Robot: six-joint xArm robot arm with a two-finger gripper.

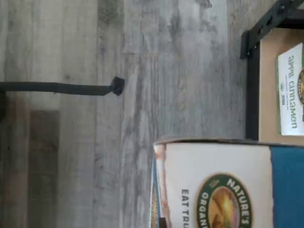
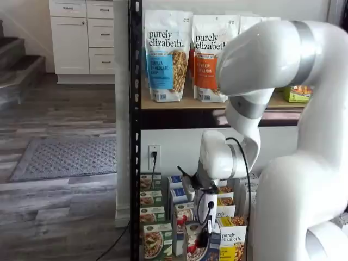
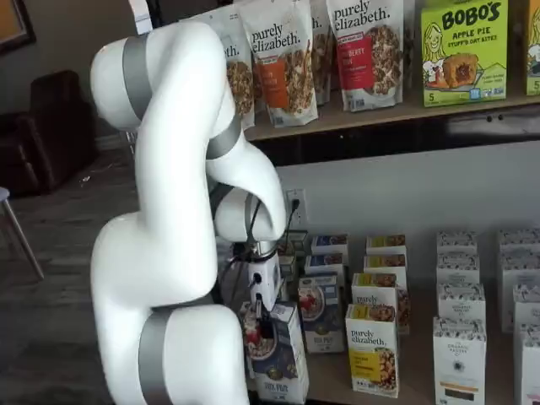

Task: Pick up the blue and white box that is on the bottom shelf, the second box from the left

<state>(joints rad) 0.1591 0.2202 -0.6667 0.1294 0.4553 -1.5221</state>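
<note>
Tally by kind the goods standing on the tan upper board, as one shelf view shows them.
In a shelf view:
White "purely elizabeth" granola bags: 3 (the third partly hidden behind the white arm)
Small green carton: 1
Total: 4

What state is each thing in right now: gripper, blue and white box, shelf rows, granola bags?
Gripper: fingers down on the front blue and white box, apparently shut on it.
Blue and white box: upright, forward of its row, tilted slightly.
Bottom shelf: rows of small cartons standing upright.
Yellow carton: upright, untouched.
Granola bags: upright on the upper board.
</note>
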